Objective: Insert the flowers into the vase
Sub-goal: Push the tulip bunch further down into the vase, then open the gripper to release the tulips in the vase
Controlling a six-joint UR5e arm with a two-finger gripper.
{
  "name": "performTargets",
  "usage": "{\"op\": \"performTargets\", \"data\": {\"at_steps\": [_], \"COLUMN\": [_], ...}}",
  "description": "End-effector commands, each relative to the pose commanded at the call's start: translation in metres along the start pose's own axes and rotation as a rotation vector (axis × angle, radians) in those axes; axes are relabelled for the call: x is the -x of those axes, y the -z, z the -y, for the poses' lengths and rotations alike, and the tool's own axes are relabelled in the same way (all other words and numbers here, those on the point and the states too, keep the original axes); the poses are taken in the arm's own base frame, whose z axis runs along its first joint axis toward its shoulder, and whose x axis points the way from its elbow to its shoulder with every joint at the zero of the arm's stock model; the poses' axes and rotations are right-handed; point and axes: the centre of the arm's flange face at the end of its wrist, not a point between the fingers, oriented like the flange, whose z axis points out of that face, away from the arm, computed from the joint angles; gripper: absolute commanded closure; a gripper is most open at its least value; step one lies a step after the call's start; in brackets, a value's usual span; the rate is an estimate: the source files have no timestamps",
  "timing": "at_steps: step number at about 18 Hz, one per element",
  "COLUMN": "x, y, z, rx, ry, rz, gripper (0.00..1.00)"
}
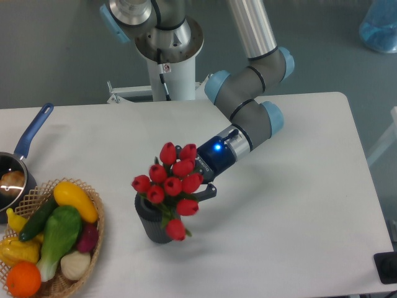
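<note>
One bunch of flowers [173,184], red tulip buds on green stems, sits at centre frame, leaning right over the mouth of the vase [152,222], lower centre, stems apparently inside. My gripper [200,186] sits just right of the bunch, partly hidden behind the buds; its fingers are apart. Handling, as I judge: light, soft, top-heavy, easily crushed; hold at the gathered stems, never the buds.

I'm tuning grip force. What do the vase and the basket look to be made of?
The vase: dark grey, matte, vertically ribbed; probably plastic or rubber, though glazeless ceramic can't be excluded. The basket: tan woven strands, so likely wicker.
</note>
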Motion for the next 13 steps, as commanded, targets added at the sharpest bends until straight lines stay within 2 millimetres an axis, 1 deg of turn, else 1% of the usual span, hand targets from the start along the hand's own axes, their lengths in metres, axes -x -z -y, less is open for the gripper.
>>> {"op": "performTargets", "data": {"at_steps": [1,3,6,7,8,9,10,11,13], "x": [0.0001,0.0001,0.0008,0.0004,0.0008,0.0008,0.0008,0.0008,0.001], "y": [0.0,0.0,0.0008,0.0008,0.0009,0.0009,0.0009,0.0009,0.0017], "z": [-0.0007,-0.0008,0.0007,0.0002,0.0007,0.0007,0.0007,0.0007,0.0014], "rx": [0.0,0.0,0.0,0.0,0.0,0.0,0.0,0.0,0.0], "ry": [0.0,0.002,-0.003,-0.002,-0.003,-0.003,-0.003,-0.003,-0.002], "rz": [0.0,0.0,0.002,0.002,0.002,0.002,0.002,0.002,0.003], "gripper": [0.39,0.38,0.28,0.27,0.23,0.17,0.06,0.0,0.0]}}
